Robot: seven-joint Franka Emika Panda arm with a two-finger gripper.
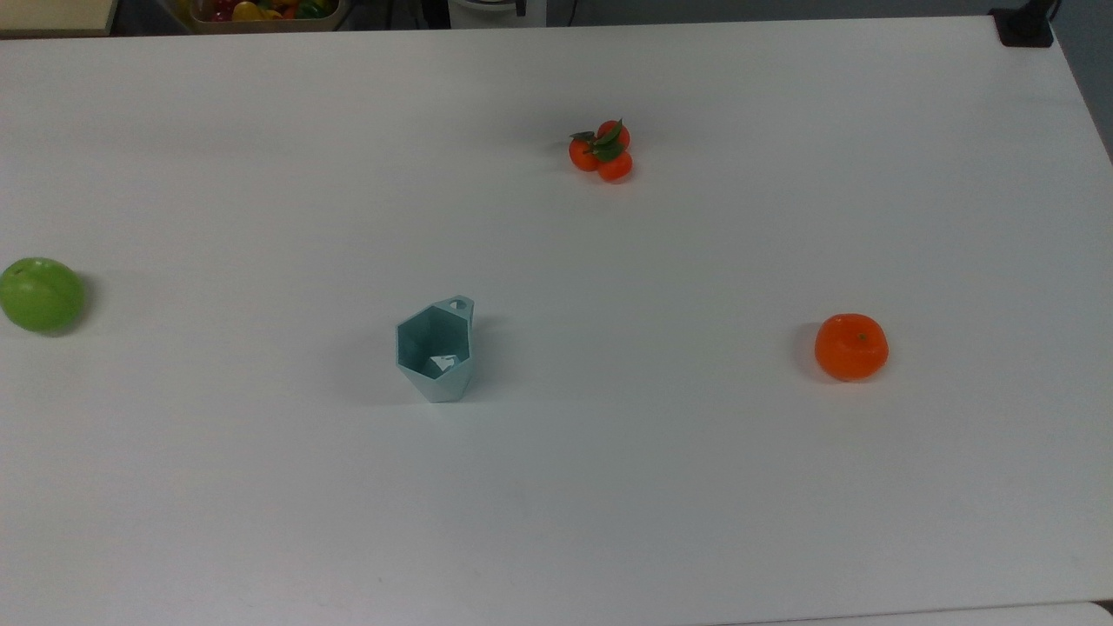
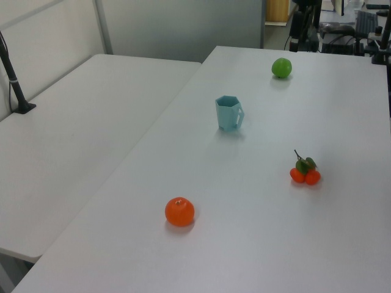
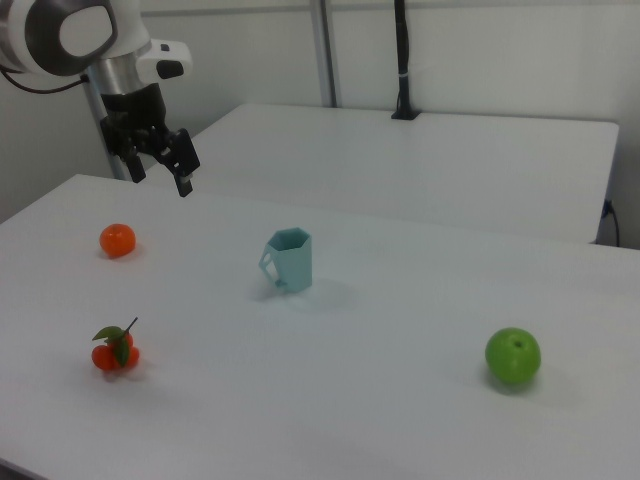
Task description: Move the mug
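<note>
In the top view, an orange (image 1: 851, 346) sits at 3 o'clock from the mug (image 1: 435, 349), a green apple (image 1: 41, 294) at 9, small oranges (image 1: 602, 151) near 1. In the right view, the open gripper (image 3: 160, 170) hangs at 10 o'clock from the upright mug, well apart.

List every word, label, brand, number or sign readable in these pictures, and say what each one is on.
None. The mug, the orange, the green apple, the small leafy orange cluster, the white table and the end effector carry no readable text.
</note>
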